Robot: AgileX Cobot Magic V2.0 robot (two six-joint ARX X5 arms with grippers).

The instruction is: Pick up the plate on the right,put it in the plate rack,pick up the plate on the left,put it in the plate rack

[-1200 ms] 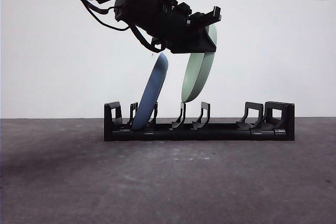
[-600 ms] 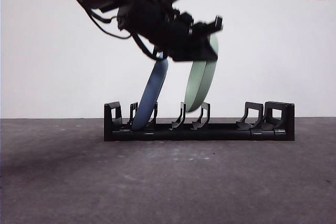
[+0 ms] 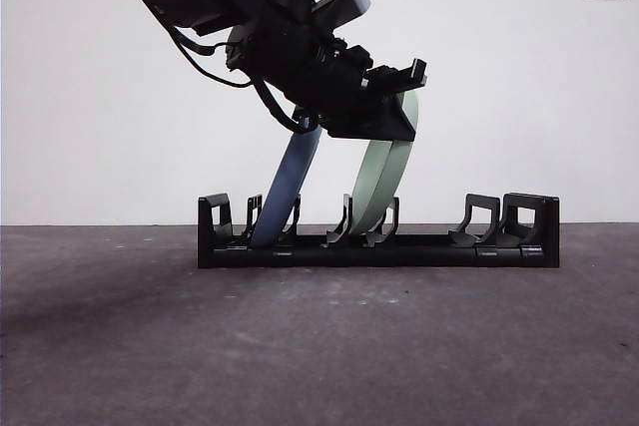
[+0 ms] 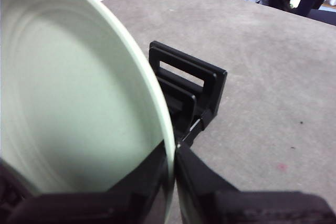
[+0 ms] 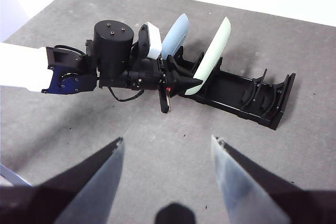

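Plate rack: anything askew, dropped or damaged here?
Nothing stands out. The long black plastic plate rack sits flat on the table; the round blue plate leans in its slot, and the round pale green plate, clamped by the left end effector, leans between prongs.

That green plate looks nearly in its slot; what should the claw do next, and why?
Probably open and back away. The green plate already sits low between two prongs of the plate rack, leaning like the blue plate, while the left claw grips its rim.
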